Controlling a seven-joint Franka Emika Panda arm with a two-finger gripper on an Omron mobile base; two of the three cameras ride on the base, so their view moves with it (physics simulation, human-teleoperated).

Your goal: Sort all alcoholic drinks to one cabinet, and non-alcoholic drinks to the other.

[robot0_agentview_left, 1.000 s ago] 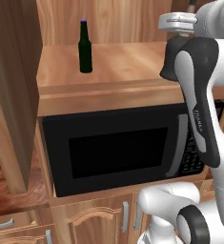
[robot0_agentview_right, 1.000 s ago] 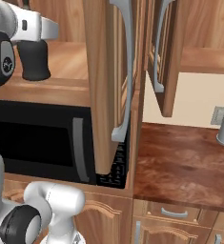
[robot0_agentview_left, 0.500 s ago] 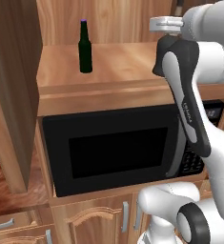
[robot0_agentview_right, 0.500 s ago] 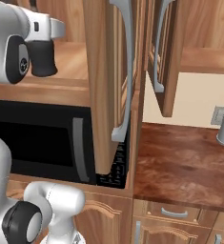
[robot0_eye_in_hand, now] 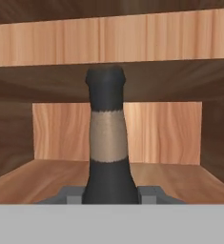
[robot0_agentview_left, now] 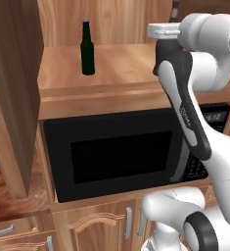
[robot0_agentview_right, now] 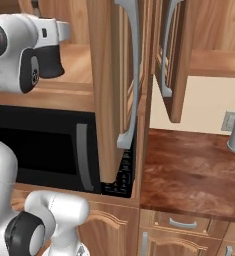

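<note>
The open cabinet (robot0_agentview_left: 111, 63) above the microwave (robot0_agentview_left: 121, 157) serves as the alcohol side of the sort, judging by what already stands on its wooden shelf: the slim dark-green bottle (robot0_agentview_left: 87, 48) with its purple cap sits upright toward the front left, fairly near the front edge. Its door (robot0_agentview_right: 114, 90) hangs swung out in the right base view, leaving the shelf free to reach. The white arm (robot0_agentview_left: 185, 98) reaches up and across to the right part of that same shelf, and the squat black bottle (robot0_eye_in_hand: 107, 143) shows there in the hand view, upright, its thin neck with a tan band rising between the two finger tips. The gripper (robot0_eye_in_hand: 108, 194) is closed on the bottle's body, the jaws pressing it from both sides, so the bottle stays vertical as it goes in. The placement looks nearly done: the bottle faces the cabinet's back wall and, apparently, only needs setting down and releasing.
</note>
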